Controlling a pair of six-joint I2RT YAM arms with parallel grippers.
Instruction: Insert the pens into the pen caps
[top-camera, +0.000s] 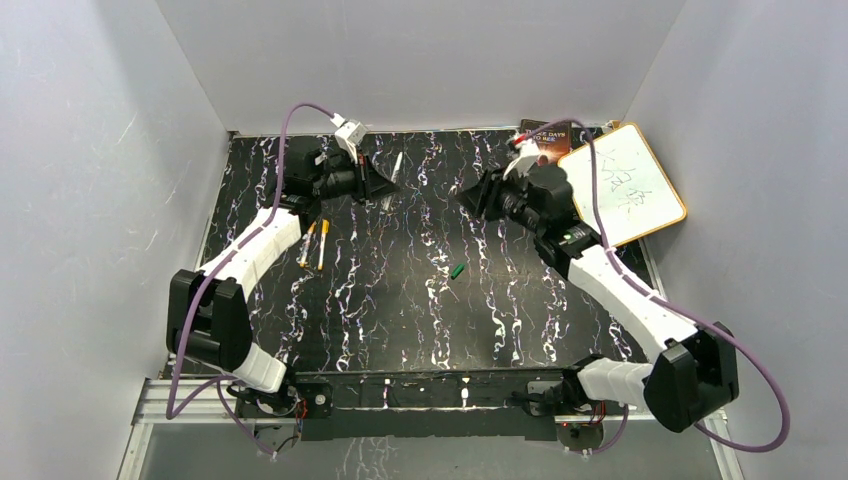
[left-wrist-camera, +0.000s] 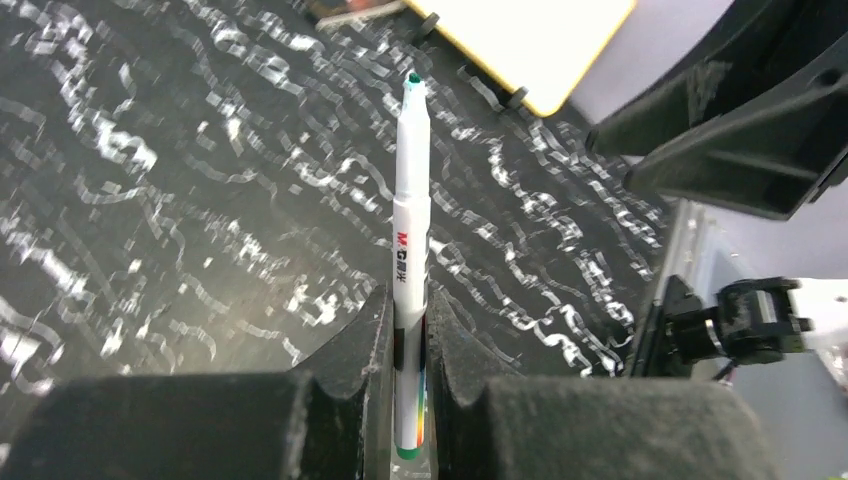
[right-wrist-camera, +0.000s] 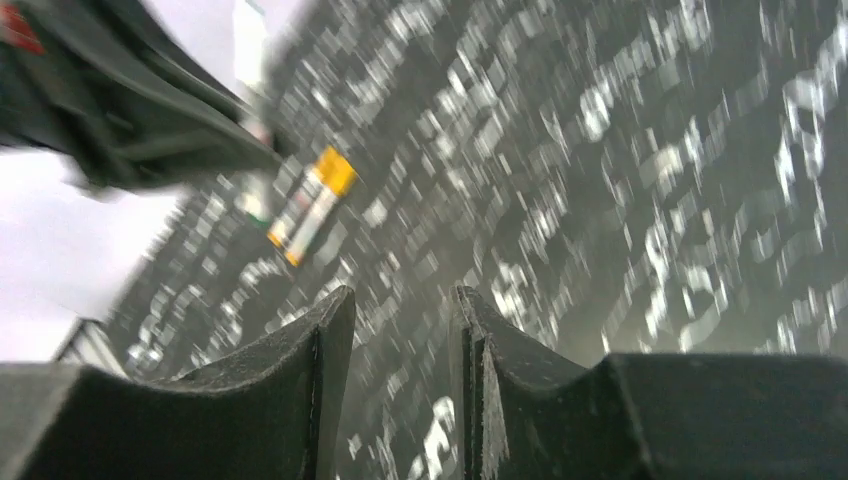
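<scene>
My left gripper (top-camera: 386, 180) is shut on a whitish pen (top-camera: 397, 165) at the far left-middle of the mat. In the left wrist view the pen (left-wrist-camera: 410, 220) stands out between the fingers (left-wrist-camera: 365, 340) with its bare green tip pointing away. My right gripper (top-camera: 466, 196) hovers to its right, facing it, open and empty; its wrist view is blurred (right-wrist-camera: 405, 300). A small green cap (top-camera: 457, 270) lies alone mid-mat. Two pens with yellow-orange ends (top-camera: 315, 244) lie side by side by the left arm; they also show, blurred, in the right wrist view (right-wrist-camera: 310, 205).
A yellow-framed whiteboard (top-camera: 622, 185) lies at the far right, also seen in the left wrist view (left-wrist-camera: 530, 40). A dark book (top-camera: 545, 134) sits behind it. White walls enclose the black marbled mat (top-camera: 400, 320) on three sides.
</scene>
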